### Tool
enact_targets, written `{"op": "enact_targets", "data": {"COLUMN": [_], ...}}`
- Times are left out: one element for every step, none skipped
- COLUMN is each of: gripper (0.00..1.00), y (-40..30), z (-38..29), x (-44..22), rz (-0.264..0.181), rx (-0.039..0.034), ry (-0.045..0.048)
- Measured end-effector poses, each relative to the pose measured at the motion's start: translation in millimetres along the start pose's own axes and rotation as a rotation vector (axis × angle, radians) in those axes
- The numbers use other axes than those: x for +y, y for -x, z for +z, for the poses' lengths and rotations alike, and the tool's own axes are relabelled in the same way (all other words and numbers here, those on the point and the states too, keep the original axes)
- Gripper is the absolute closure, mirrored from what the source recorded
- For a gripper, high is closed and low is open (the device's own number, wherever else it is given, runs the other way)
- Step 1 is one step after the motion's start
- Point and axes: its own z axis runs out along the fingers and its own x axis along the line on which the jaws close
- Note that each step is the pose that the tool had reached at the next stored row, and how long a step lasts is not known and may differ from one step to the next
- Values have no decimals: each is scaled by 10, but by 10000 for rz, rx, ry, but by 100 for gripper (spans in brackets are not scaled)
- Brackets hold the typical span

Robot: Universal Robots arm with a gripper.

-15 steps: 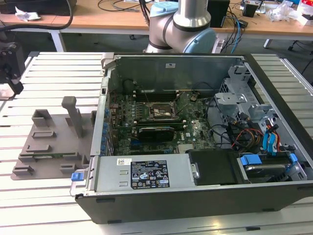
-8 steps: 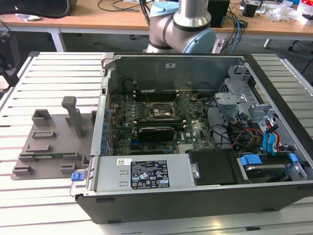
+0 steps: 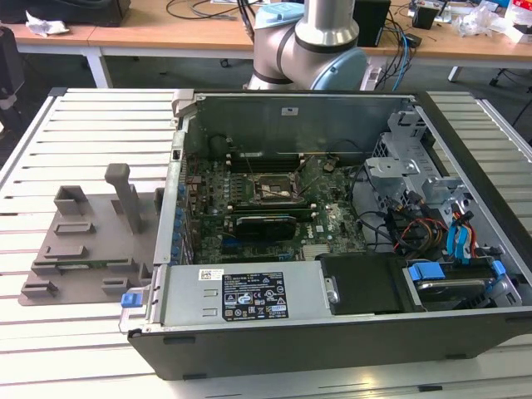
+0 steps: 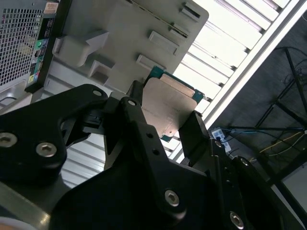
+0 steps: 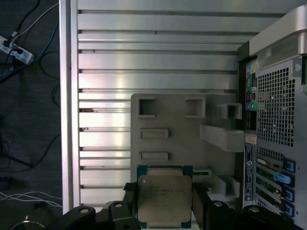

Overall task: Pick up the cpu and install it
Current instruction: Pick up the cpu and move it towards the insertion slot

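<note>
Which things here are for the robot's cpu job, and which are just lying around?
For the job:
- cpu, held in the gripper
- socket inside the computer case
- grey tray

Just lying about:
- power strip on the floor
- crumpled paper on the desk

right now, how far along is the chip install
Done, it seems: the pickup. The end effector is closed on the chip, which sits above the grey tray in both wrist views. In hand: the chip, off the tray, beside the computer case. Left: the install itself. In the exterior view the board's socket looks open with no chip in it.
</note>
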Motion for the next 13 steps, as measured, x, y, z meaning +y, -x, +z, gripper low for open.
{"op": "enact_targets", "data": {"gripper": [45, 45, 45, 45, 45, 45, 45, 45, 45, 45, 45, 45, 45], "y": [1, 1, 1, 1, 1, 2, 12, 28, 63, 107, 148, 192, 252], "z": [-26, -35, -35, -38, -39, -40, -41, -39, -37, -35, -33, -32, -23], "x": [0, 0, 1, 1, 1, 1, 1, 2, 2, 3, 3, 3, 5], "rz": [0, 0, 0, 0, 0, 0, 1, 1, 0, 2, 0, -1, 0], "rx": [0, -1, -3, 0, 0, 0, 4, 2, 1, 0, 0, 1, 0], "ry": [0, 1, 1, 0, 0, -1, -2, -2, -2, -2, -4, -5, -6]}}
